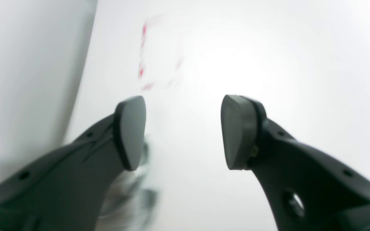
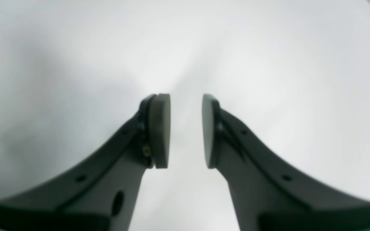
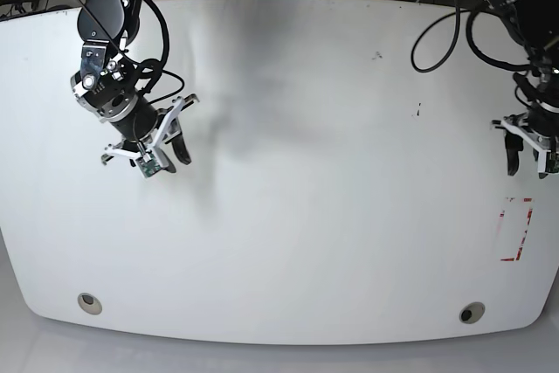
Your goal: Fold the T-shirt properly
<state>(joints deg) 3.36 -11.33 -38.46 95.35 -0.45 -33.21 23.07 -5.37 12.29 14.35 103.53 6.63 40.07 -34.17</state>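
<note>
We see part of the T-shirt in the left wrist view, our left gripper (image 1: 183,131) spread wide at the frame's right over the white table (image 3: 306,128), our right gripper (image 2: 186,131) narrowly parted upper left.

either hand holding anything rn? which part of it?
Nothing held. Left hand and right hand both open, only bare table between the pads. Shirt partly in view.

Over the surface (image 3: 288,172), the right claw (image 3: 172,155) hangs near its left edge, the left claw (image 3: 522,156) just behind the taped rectangle (image 3: 516,230).
</note>
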